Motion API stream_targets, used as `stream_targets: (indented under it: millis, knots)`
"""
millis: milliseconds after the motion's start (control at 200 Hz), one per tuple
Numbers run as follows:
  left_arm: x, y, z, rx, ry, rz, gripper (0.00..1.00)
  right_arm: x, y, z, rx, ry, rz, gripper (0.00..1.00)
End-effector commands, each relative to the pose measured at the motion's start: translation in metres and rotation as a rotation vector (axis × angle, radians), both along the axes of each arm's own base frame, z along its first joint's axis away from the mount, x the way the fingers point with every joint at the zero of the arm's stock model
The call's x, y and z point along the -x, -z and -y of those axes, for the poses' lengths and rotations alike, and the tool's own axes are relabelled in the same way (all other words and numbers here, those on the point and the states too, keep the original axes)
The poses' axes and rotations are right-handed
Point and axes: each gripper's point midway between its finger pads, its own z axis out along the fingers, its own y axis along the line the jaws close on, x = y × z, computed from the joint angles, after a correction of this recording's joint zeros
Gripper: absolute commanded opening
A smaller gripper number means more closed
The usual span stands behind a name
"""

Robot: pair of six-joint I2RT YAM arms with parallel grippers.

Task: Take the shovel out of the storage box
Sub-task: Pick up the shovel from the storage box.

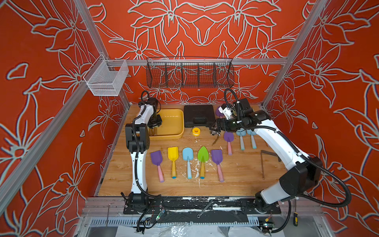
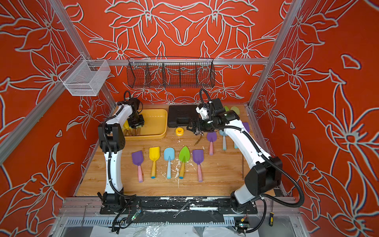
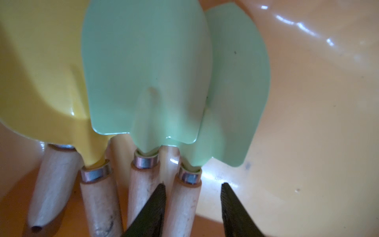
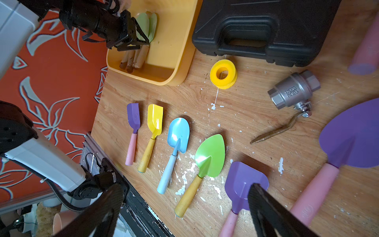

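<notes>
The yellow storage box [image 1: 168, 137] [image 2: 152, 136] stands at the table's back left. Several shovels with wooden handles lie bunched at its near-left end, with yellow and pale green blades. My left gripper [image 3: 192, 184] [image 1: 154, 131] reaches down into the box. Its jaws straddle the wooden handle [image 3: 184, 207] of the outermost pale green shovel [image 3: 238, 82]: one finger is wedged against that handle, and a gap shows at the other. My right gripper [image 4: 184, 187] [image 1: 214, 128] hovers open above the table's middle, holding nothing.
A black tool case [image 1: 198, 116] sits right of the box, with a yellow tape roll [image 1: 196, 131] and a metal valve [image 4: 293, 92] in front. Several coloured shovels [image 1: 187, 156] lie in a row mid-table, more under the right arm. Wire baskets [image 1: 189, 74] hang on the back wall.
</notes>
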Motion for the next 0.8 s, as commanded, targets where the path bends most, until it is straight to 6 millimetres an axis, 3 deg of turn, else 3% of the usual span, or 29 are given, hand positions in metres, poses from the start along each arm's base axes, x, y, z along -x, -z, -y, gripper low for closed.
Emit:
stream_targets:
  millis: [0, 425, 620, 796]
  knots:
    - [0.011, 0.02, 0.004, 0.034, 0.021, -0.065, 0.45, 0.004, 0.0, 0.006, 0.01, 0.026, -0.013, 0.97]
    - [0.019, 0.037, 0.016, 0.081, 0.074, -0.107, 0.28, -0.002, -0.003, 0.004, -0.001, 0.038, -0.009, 0.97]
    - [0.008, 0.016, 0.019, 0.079, 0.12, -0.03, 0.12, -0.002, -0.004, 0.005, 0.008, 0.041, -0.003, 0.98]
    - [-0.002, -0.017, 0.025, 0.058, 0.192, 0.049, 0.03, -0.002, -0.005, 0.006, 0.012, 0.042, 0.001, 0.97]
